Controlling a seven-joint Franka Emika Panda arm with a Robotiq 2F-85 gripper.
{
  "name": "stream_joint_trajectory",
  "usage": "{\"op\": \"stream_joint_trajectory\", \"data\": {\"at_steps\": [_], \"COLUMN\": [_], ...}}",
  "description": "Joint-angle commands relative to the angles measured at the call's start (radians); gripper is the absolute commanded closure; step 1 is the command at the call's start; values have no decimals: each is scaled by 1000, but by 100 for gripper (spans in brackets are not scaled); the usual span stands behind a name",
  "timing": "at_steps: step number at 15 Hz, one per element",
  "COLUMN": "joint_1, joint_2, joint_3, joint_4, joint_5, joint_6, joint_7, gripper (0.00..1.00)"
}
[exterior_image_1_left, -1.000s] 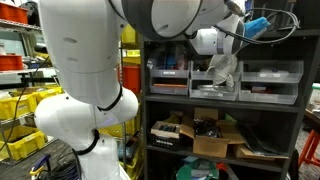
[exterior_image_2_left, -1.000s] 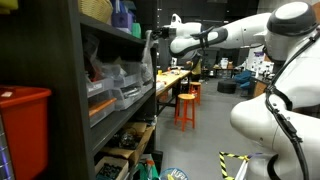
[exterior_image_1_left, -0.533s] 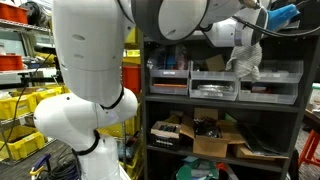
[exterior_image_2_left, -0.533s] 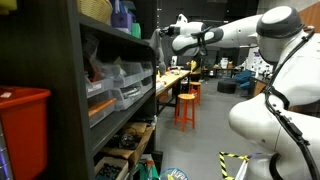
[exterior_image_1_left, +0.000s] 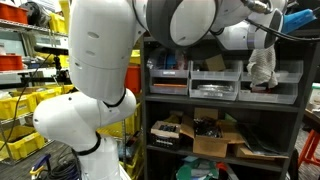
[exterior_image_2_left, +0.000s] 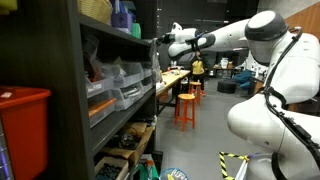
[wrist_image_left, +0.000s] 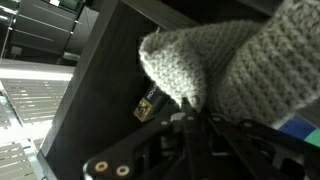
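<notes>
Cloth (exterior_image_1_left: 262, 66), grey knit, hangs from gripper (exterior_image_1_left: 263, 44) in front of bin (exterior_image_1_left: 288, 72) on shelf (exterior_image_1_left: 225, 104). I see jaws pinching cloth, probably at top edge; wrist view blurry.

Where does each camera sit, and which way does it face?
Exterior view: close to the robot, facing the shelf unit front-on; the arm fills the foreground, and the end effector grips a knit cloth.
Exterior view: at the shelf unit's end, looking along its front toward an orange stool; body at right, arm reaching across.
Wrist view: looks past the end effector at the knit cloth and shelf side.
Both exterior views share shelf unit and arm.
</notes>
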Motion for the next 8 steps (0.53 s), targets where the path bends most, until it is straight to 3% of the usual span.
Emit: {"op": "stream_joint_trajectory", "data": {"at_steps": [1, 5, 8], "joint_1": [77, 137, 150], "joint_2": [-55, -61, -58], "joint_3": [-97, -155, -163], "joint_4": [19, 21, 23], "joint_5": [24, 19, 13], "joint_6": [-17, -12, -14], "joint_7": [-11, -16, -13], "gripper": [99, 99, 99]}}
